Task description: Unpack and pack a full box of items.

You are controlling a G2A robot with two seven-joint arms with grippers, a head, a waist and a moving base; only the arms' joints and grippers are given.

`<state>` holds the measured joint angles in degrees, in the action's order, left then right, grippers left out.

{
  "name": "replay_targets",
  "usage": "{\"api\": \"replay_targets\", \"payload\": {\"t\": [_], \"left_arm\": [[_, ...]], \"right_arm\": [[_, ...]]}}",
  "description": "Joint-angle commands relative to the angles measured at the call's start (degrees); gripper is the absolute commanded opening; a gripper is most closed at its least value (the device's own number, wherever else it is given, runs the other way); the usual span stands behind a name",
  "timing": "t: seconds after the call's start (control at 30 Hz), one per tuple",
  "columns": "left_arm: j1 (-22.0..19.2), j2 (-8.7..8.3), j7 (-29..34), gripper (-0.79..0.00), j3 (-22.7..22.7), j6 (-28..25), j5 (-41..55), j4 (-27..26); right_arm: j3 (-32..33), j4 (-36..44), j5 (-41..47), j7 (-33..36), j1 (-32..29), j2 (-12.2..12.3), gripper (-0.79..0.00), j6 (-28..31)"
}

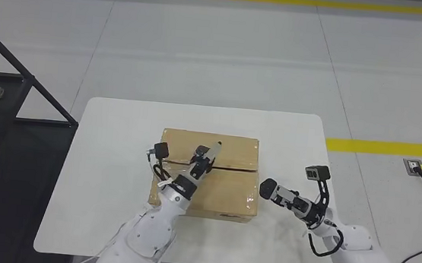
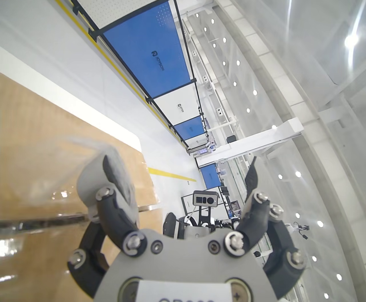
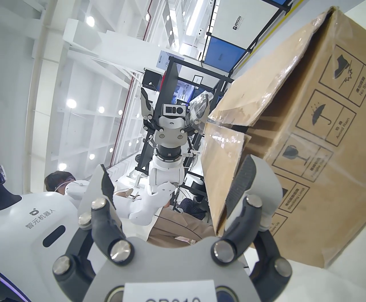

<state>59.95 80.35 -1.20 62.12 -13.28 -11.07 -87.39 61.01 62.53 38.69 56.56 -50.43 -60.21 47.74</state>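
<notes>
box [image 1: 206, 183]: stiff cardboard, slick taped seam, likely heavy; take it by the flap edges
left gripper [image 1: 207, 155]: spread apart, over top seam
right gripper [image 3: 174, 168]: spread apart, beside box's right wall

The top view looks down at a slant from high over the whole bench [image 1: 95, 220]. The left wrist view skims close over the box [image 2: 43, 128] top. The right wrist view closely faces the box side nearest the bench's right edge. All three share the box.

A blurred film [image 2: 85, 145], perhaps tape, clouds one finger of the left hand [image 2: 179, 165].
</notes>
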Motion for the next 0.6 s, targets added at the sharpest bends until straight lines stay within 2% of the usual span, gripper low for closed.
{"api": "replay_targets", "payload": {"t": [0.0, 0.57], "left_arm": [[-0.3, 0.12, 0.22, 0.0, -0.37, 0.51, -0.84, 0.08], [-3.31, 1.88, -0.72, 0.0, -4.62, 3.36, -5.64, 3.35]], "right_arm": [[-0.42, -0.06, 0.22, -0.16, 0.1, 0.15, 0.0, 0.16], [-3.07, 0.11, 1.49, -3.01, -0.94, 2.03, 0.0, 3.01]]}}
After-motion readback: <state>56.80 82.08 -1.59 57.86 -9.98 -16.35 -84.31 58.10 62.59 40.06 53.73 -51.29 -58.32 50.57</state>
